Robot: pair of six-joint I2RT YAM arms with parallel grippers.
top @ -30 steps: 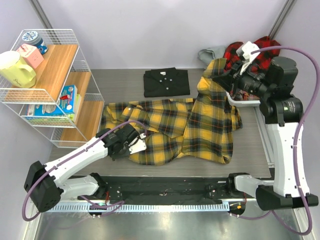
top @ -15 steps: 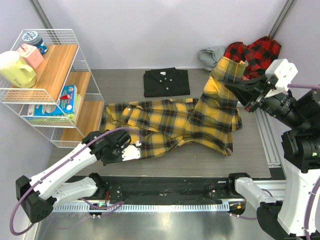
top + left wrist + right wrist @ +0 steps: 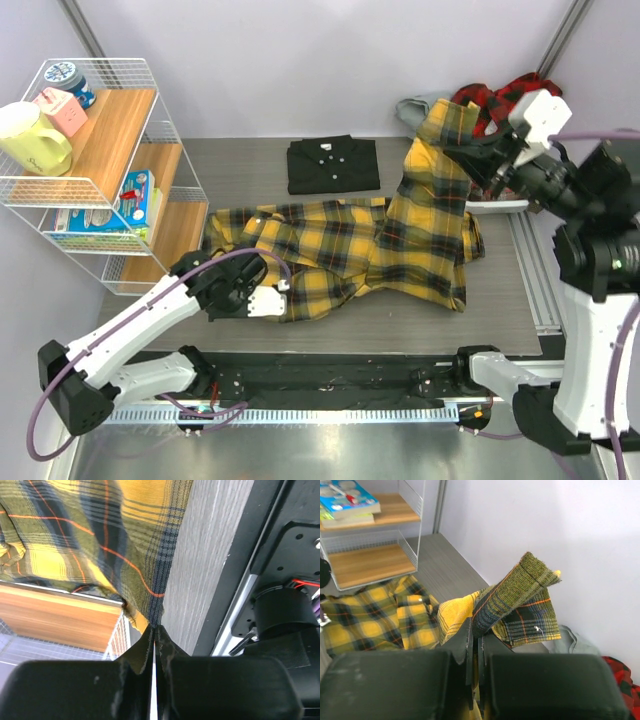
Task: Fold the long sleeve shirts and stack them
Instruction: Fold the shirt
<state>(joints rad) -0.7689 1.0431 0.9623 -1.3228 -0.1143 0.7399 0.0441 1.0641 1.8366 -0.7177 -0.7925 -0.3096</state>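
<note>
yellow plaid shirt (image 3: 385, 245): mid-table, half spread. Left part lies on the table (image 3: 250, 180), right part hangs lifted toward the back wall.
right gripper (image 3: 470, 155): clamped on a folded cloth corner, held high, well off the table.
left gripper (image 3: 272, 300): closed on the near-left hem, lifted a little off the table surface.

Step, judged: stretching the shirt out flat before the first fold. No fold made in it yet.
Next move likely calls for the left pinch to let go while the right side goes up higher, taking out slack and the bunching in the middle.

Edges: near hem close to the table's front edge. wire shelf (image 3: 140, 285) just beside the left sleeve.
folded black shirt (image 3: 333, 165) lies behind, apart from it. red plaid shirts (image 3: 515, 100) heaped in the back right corner by the right arm.
Open room: bare strip between the black shirt and the plaid, more along the right front.
</note>
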